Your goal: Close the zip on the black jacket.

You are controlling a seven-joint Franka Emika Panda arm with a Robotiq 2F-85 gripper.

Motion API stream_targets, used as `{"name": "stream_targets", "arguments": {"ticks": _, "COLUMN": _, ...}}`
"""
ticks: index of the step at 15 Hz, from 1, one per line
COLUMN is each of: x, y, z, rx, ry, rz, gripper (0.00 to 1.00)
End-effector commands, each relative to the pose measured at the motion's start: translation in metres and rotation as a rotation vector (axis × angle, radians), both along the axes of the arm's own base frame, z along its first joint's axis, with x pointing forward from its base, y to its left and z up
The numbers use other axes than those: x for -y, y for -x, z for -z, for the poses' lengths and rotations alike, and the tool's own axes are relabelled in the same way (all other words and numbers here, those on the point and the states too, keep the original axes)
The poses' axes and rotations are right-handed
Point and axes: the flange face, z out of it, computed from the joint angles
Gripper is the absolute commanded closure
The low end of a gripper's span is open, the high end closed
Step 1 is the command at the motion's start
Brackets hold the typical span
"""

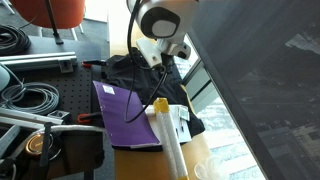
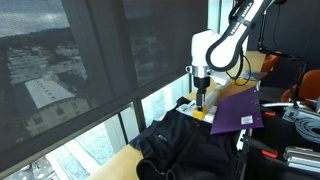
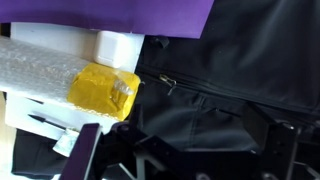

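Observation:
The black jacket (image 3: 230, 70) lies crumpled on the wooden table, and shows in both exterior views (image 1: 140, 70) (image 2: 190, 145). In the wrist view a small metal zip pull (image 3: 168, 84) sits on the fabric near the jacket's edge. My gripper (image 3: 185, 160) hovers just above the jacket with its fingers spread apart and nothing between them. It also shows in both exterior views (image 1: 163, 68) (image 2: 203, 97), pointing down over the end of the jacket nearest the purple folder.
A purple folder (image 1: 122, 108) (image 2: 240, 110) (image 3: 110, 15) lies beside the jacket. A bubble-wrap roll with a yellow end (image 3: 105, 92) (image 1: 162, 105) lies next to it, along with white papers (image 3: 120, 45). A window runs along the table's edge. Cables (image 1: 30, 98) lie on the side bench.

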Motion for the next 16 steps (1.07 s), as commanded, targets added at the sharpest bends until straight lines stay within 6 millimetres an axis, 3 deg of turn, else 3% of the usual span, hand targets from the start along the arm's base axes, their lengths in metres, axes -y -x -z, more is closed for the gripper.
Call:
{"name": "stream_targets", "arguments": {"ticks": 1, "x": -0.017, "y": -0.005, "z": 0.03, "rx": -0.008, "ry": 0.005, "rz": -0.048, "gripper": 0.0}}
{"name": "stream_targets", "arguments": {"ticks": 5, "x": -0.023, "y": -0.006, "z": 0.063, "rx": -0.035, "ry": 0.02, "rz": -0.075, "gripper": 0.0}}
{"name": "stream_targets", "arguments": {"ticks": 8, "x": -0.013, "y": -0.018, "z": 0.08, "rx": -0.045, "ry": 0.031, "rz": -0.08, "gripper": 0.0}}
{"name": "stream_targets", "arguments": {"ticks": 12, "x": -0.005, "y": -0.037, "z": 0.09, "rx": -0.036, "ry": 0.029, "rz": -0.067, "gripper": 0.0}}
{"name": "stream_targets", "arguments": {"ticks": 16, "x": -0.014, "y": -0.045, "z": 0.097, "rx": -0.036, "ry": 0.02, "rz": -0.067, "gripper": 0.0}}
